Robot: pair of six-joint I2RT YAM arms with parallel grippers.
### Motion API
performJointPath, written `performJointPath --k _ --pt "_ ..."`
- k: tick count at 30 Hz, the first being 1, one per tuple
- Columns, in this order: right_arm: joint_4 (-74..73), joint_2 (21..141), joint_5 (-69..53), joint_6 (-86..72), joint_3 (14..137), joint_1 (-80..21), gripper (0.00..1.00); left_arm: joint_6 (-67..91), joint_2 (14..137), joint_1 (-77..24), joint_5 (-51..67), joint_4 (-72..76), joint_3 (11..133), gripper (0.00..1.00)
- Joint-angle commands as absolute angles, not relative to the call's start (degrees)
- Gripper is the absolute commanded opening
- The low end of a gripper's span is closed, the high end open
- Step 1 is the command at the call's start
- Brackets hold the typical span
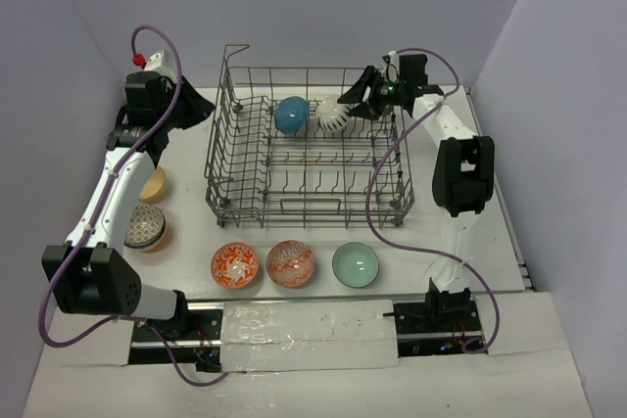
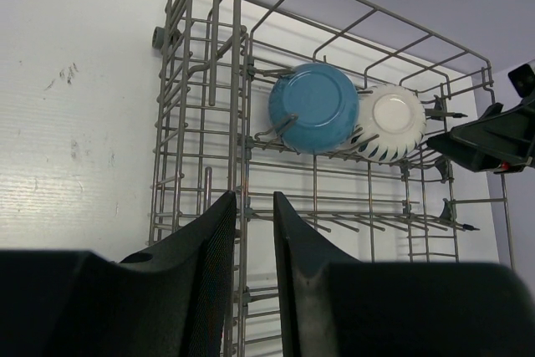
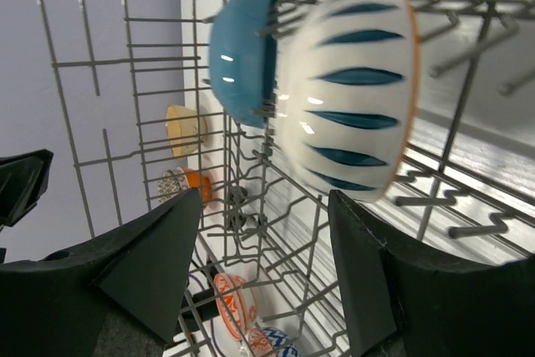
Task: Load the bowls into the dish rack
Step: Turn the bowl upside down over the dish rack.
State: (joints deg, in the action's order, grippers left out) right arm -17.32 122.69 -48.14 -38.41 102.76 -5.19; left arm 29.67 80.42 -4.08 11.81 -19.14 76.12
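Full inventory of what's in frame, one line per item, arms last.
dish rack: 1, grey wire, table centre
teal-blue bowl: 1, blue, on edge in the rack's far row
striped bowl: 1, white with dark stripes, in the rack beside the blue one
orange-red patterned bowls: 2, on the table in front of the rack
pale green bowl: 1, right of those
tan bowl: 1, left of the rack
speckled bowl: 1, dark-on-white pattern, in front of the tan one
table: 1, white
left gripper: black, left of the rack, narrowly open, empty
right gripper: black, far right of the rack, open, empty
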Motion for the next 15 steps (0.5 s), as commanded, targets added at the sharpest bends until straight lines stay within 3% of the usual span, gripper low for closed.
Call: performJointPath --k 1,15 --pt "-21.0 120.7 -46.8 -35.8 108.1 -6.4 0.7 30.2 78.3 -3.6 13.0 -17.2 76.0 0.3" --pt "-26.9 119.4 -40.7 -30.2 111.0 -7.2 0.7 30.6 78.5 -3.2 13.8 -16.9 75.9 0.3"
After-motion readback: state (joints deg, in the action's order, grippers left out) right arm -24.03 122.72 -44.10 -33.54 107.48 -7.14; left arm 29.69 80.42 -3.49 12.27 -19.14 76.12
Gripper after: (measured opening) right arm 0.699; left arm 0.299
